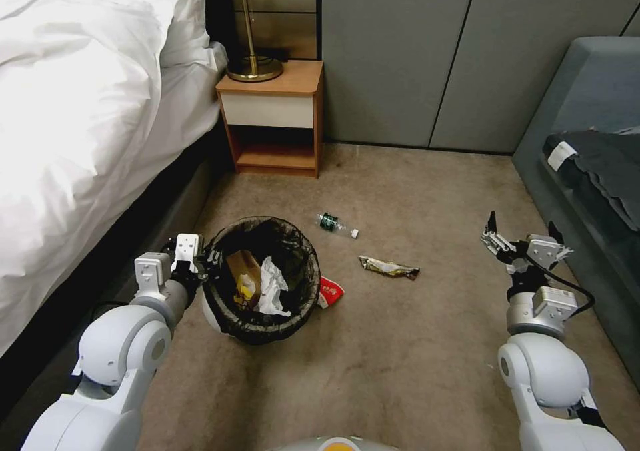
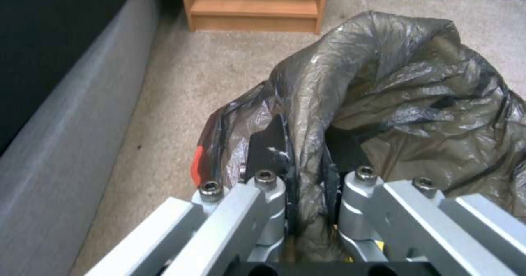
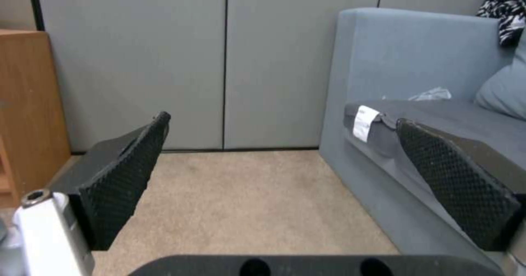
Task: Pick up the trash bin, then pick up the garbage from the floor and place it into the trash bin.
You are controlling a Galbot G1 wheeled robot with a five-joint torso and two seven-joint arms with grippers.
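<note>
Left tool [image 2: 307, 161] is clamped tight on the liner-covered rim of the trash bin [image 1: 261, 279], one finger inside and one outside. Within the bin, just past the tool, lie a tan paper bag [image 1: 243, 266] and white tissue [image 1: 272, 284]. Beyond the bin's right side on the carpet are a red-and-white packet [image 1: 330, 291], a wrapper [image 1: 389, 267] and a small bottle [image 1: 335, 224]. Right tool [image 1: 522, 232] hovers well apart, spread wide and empty.

The left arm reaches forward at about ten o'clock, its left gripper [image 1: 200, 261] clamped tight with the fingers [image 2: 269, 146] nearly together. The right arm extends toward two o'clock, held up, its right gripper [image 1: 521, 232] spread wide with the textured pads [image 3: 123, 185] apart.
</note>
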